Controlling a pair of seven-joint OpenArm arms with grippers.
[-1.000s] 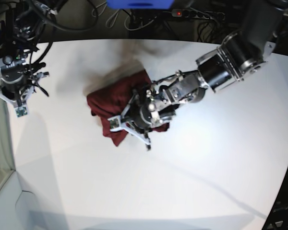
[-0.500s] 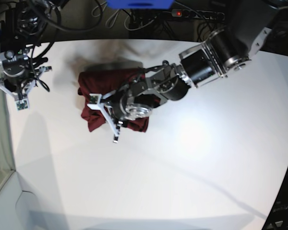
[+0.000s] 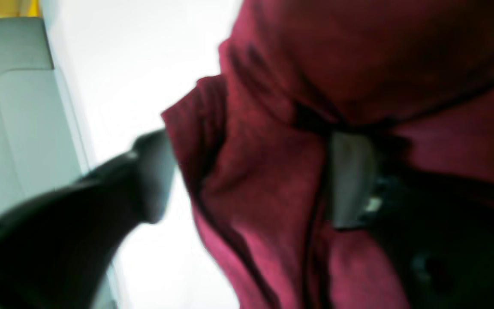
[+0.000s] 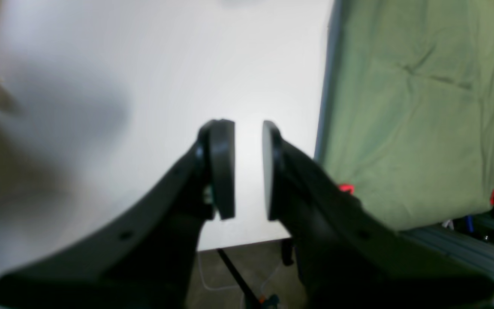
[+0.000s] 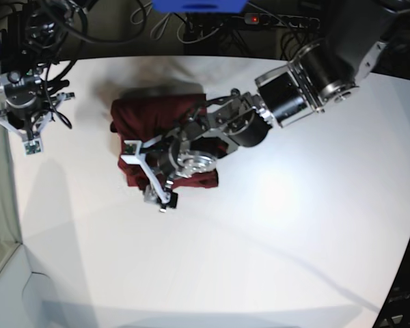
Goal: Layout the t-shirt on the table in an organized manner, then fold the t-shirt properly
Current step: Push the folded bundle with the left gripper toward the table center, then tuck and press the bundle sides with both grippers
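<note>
**Inspector:** Start with the largest item. State the condition of the table (image 5: 260, 260).

**Robot:** White, flat. It carries one thing, the shirt (image 5: 150, 119), which lies bunched in a maroon heap toward my right half of the top, nearer to my side. It is crumpled, not spread.

**Inspector:** Where does the shirt lie relative to your left gripper (image 5: 149, 179)?

**Robot:** My left arm reaches across the table and lies over the heap. The gripper sits at the shirt's far edge, on top of the cloth. In the left wrist view the shirt (image 3: 358, 64) fills most of the frame. One finger (image 3: 144, 176) stands clear of the cloth over bare table; the other pad (image 3: 350, 180) is pressed against the fabric, with folds around it. The jaws stand wide apart. That view is blurred, and I cannot tell whether any cloth is caught on the pad.

**Inspector:** And the right gripper (image 4: 248, 169)?

**Robot:** Well apart from the shirt, at the table's edge on my right. Its pads (image 4: 223, 167) stand narrowly apart with nothing between them. Below it I see white table and a green cloth (image 4: 423, 107) beyond the edge.
</note>
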